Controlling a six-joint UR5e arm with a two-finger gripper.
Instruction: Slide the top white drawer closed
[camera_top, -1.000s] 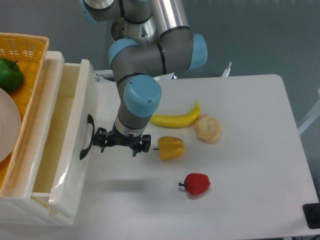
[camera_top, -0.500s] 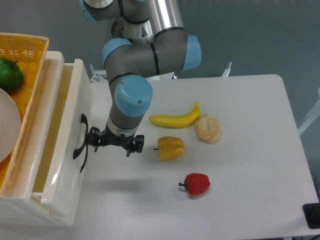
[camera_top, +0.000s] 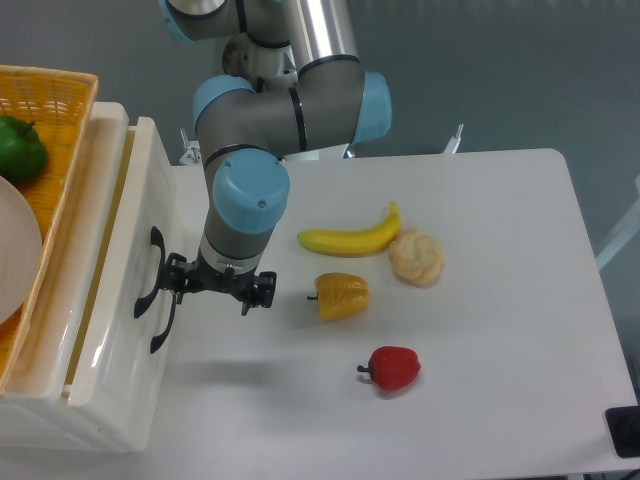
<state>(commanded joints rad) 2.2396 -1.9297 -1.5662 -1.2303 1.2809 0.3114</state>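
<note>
The top white drawer stands at the left. It is pushed almost fully into the cabinet, and only a narrow strip of its inside shows along its left edge. Its black curved handle faces right. My gripper points down right next to that handle, with its left finger against the drawer front. The jaws stand apart and hold nothing.
The lower drawer's black handle shows just below the top one. A yellow wicker basket with a green pepper sits on the cabinet. On the table lie a banana, a bread roll, a yellow pepper and a red pepper.
The gripper has moved left, pushing the top drawer's front into the cabinet. The open gap has shrunk to a thin strip, and the lower handle has come into view.
</note>
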